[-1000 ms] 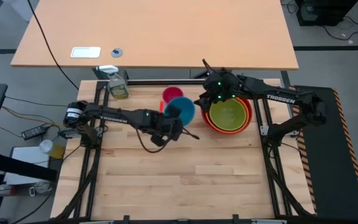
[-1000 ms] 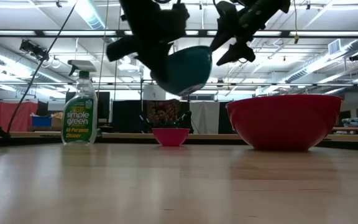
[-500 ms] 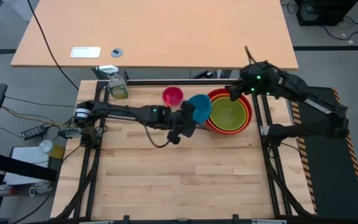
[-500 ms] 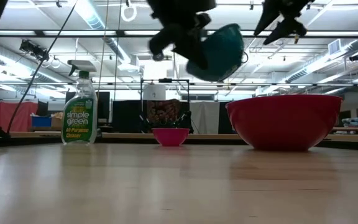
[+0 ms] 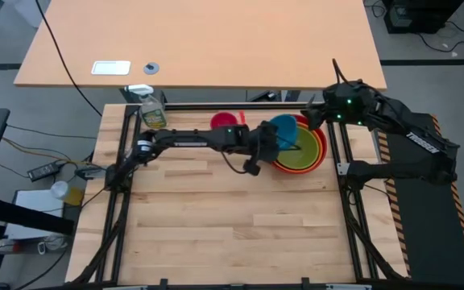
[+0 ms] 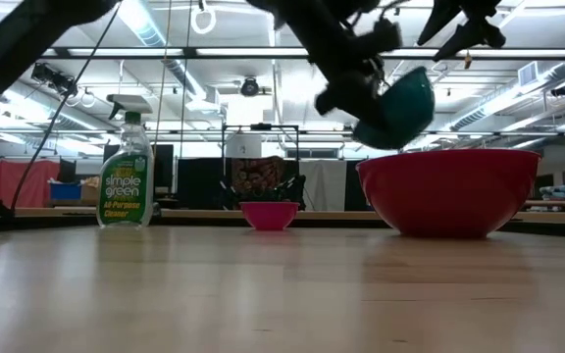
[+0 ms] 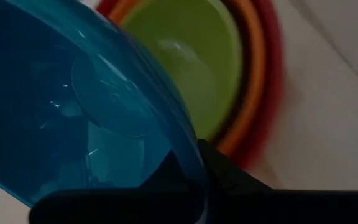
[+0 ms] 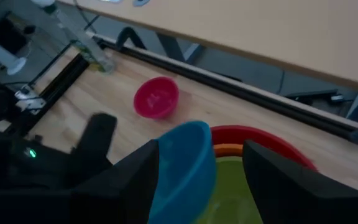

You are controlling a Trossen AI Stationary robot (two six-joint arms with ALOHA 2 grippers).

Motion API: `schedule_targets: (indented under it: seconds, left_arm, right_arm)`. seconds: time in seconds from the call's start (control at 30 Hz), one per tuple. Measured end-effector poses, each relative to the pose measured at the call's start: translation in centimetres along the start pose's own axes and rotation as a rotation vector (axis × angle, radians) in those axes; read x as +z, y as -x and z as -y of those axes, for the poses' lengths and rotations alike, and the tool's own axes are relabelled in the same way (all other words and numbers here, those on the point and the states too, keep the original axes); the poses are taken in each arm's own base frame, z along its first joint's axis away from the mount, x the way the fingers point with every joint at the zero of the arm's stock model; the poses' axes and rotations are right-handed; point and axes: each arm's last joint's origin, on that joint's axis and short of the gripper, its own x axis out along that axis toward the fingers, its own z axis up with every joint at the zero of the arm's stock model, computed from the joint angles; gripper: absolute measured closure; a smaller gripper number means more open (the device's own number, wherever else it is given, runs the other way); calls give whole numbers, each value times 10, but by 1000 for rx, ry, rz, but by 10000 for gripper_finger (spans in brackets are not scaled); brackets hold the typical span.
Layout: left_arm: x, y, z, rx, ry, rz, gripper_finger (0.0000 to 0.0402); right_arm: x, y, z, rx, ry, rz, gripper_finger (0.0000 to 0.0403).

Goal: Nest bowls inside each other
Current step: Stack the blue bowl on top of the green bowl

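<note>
You've got the blue bowl (image 5: 284,129) pinched by its rim in the left gripper (image 5: 266,145), tilted and hanging over the back-left edge of the red/orange/lime green stack (image 5: 300,147), so I'd level it out and center it over the green one before letting go, otherwise it'll probably catch on a rim and sit crooked. The low view only gives you the outside of the red bowl (image 6: 447,191), but it does show the blue bowl sits clear above the rim, while the high view shows the nested colors, the pink bowl (image 5: 223,121) alone back left, and the right gripper (image 5: 319,118) parked open-jawed by the stack's far edge.
</note>
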Motion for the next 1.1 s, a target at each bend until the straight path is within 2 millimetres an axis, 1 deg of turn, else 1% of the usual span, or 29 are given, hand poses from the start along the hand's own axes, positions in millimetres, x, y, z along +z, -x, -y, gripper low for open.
schedule_targets:
  seconds: [0.13, 0.2, 0.27, 0.37, 0.5, 0.63, 0.77, 0.9, 1.03, 1.1]
  left_arm:
    - [0, -20, -7, 78, 45, 70, 393]
    - [2, -26, -10, 111, 50, 112, 393]
    - [2, -35, -10, 124, 41, 153, 393]
    - [0, -44, -7, 89, 7, 176, 393]
    - [-2, -45, -1, 12, -6, 186, 393]
    - [-2, -45, 1, -15, 63, 183, 390]
    - [-3, -44, 0, -19, 141, 180, 373]
    - [0, -43, 4, -37, 150, 172, 357]
    - [2, -38, 6, -60, 164, 156, 363]
    - [1, -34, 5, -102, 189, 133, 371]
  right_arm:
    - [0, 5, 2, -9, -22, 22, 167]
    - [0, 7, 2, -5, -35, 28, 167]
    - [-1, 8, 2, -3, -39, 32, 167]
    - [0, 9, 2, 1, -42, 40, 167]
    - [-1, 10, 3, 3, -40, 43, 167]
    - [0, 10, 3, -2, -27, 46, 167]
    - [1, 10, 2, 5, -22, 60, 167]
    - [1, 10, 2, 7, -9, 62, 167]
    - [1, 10, 2, 6, -7, 63, 167]
    - [1, 10, 2, 6, -7, 63, 167]
